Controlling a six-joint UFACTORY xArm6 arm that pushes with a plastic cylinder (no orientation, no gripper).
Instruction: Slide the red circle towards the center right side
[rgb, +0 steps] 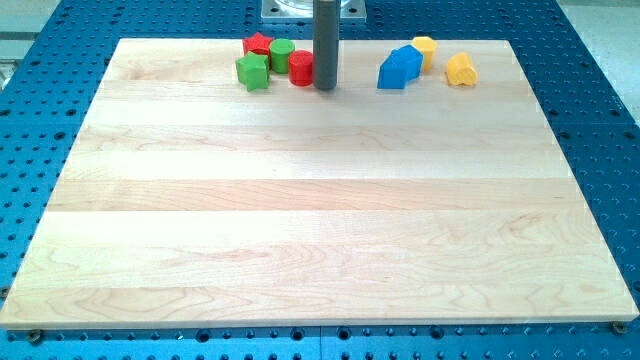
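Observation:
The red circle (301, 68) stands near the view's top edge of the wooden board, left of centre. My tip (325, 87) rests on the board right beside it, touching or nearly touching its right side. A green circle (281, 54) sits just up and left of the red circle. A red block (258, 44) of unclear shape lies further left at the top edge. A green star-like block (253, 72) lies left of the red circle.
Two blue blocks (400, 68) sit together right of my tip. A yellow block (425, 47) lies just above and right of them, another yellow block (460, 70) further right. The wooden board (320, 220) lies on a blue perforated table.

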